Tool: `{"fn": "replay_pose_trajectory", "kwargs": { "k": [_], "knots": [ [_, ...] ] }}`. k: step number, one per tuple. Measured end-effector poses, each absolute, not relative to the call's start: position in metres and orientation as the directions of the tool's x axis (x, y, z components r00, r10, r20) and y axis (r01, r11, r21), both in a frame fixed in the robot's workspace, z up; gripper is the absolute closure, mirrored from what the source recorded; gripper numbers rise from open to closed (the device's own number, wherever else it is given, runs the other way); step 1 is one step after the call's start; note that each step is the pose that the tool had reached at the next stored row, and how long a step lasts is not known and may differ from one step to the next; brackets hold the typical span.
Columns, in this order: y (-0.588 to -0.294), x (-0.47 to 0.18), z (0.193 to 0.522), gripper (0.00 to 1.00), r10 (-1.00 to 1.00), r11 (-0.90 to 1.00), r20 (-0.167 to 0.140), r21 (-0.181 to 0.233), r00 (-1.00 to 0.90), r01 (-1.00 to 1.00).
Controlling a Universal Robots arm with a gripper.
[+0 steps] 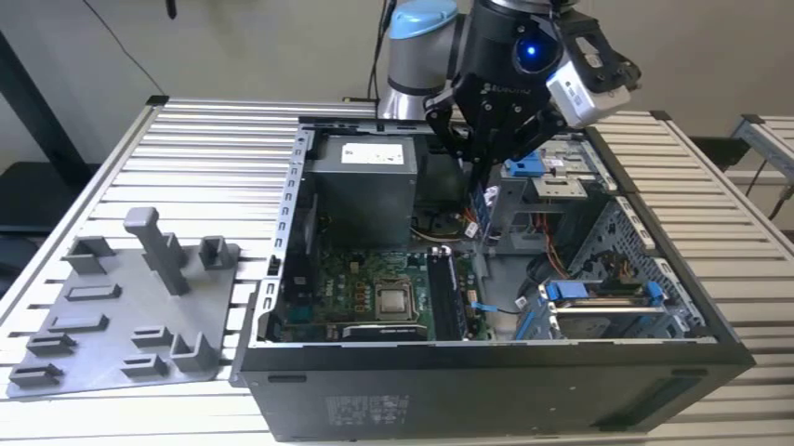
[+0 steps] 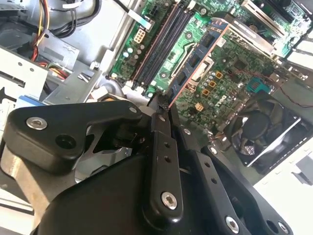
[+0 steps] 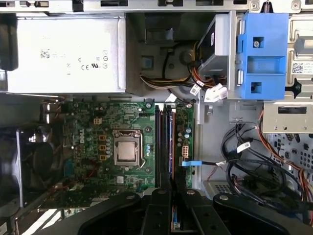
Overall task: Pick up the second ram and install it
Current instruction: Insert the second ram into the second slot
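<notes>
Second wrist view | memory stick (image 2: 195, 61) is clamped flat in the closed gripper (image 2: 164, 105) | it is held above the motherboard (image 2: 232, 81), near the black slots (image 2: 161, 44), likely so its edge is lined up with them | not yet seated in the computer case (image 1: 496, 390).

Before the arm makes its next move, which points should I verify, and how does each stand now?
1. The second ram is held in the claw: ok, the claw is shut on one end of it.
2. The ram runs parallel to the memory slots: ok, as far as both wrist views show.
3. The ram is seated in a slot: not ok, it hangs above the motherboard.
4. Which slot is free: cannot tell.
</notes>
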State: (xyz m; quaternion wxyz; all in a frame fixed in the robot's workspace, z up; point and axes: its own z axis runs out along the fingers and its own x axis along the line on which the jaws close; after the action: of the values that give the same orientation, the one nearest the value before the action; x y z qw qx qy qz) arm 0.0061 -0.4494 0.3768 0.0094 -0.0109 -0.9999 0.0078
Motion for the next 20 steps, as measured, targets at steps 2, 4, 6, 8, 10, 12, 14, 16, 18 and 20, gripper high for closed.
{"fn": "replay_pose_trajectory", "kwargs": {
  "k": [2,4,6,8,10,12,14,16,18,20],
  "knots": [
    [-0.4494,0.0061,0.3767,0.86,0.022,1.0,0.018,-0.016,-1.0,0.022],
    [-0.4494,0.0061,0.3767,0.86,0.022,1.0,0.018,-0.016,-1.0,0.022],
    [-0.4494,0.0061,0.3767,0.86,0.022,1.0,0.018,-0.016,-1.0,0.022],
    [-0.4494,0.0061,0.3759,0.86,0.022,1.0,0.018,-0.017,-1.0,0.022],
    [-0.4494,0.0061,0.3747,0.86,0.022,1.0,0.018,-0.02,-1.0,0.022],
    [-0.4494,0.0061,0.3735,0.86,0.022,1.0,0.018,-0.023,-1.0,0.022],
    [-0.4494,0.0061,0.3721,0.86,0.022,0.999,0.018,-0.026,-1.0,0.022],
    [-0.4493,0.0061,0.3706,0.86,0.022,0.999,0.018,-0.028,-1.0,0.022],
    [-0.4493,0.0061,0.369,0.86,0.022,0.999,0.018,-0.03,-1.0,0.022],
    [-0.4492,0.0061,0.3674,0.86,0.022,0.999,0.018,-0.031,-1.0,0.022]
  ]
}}
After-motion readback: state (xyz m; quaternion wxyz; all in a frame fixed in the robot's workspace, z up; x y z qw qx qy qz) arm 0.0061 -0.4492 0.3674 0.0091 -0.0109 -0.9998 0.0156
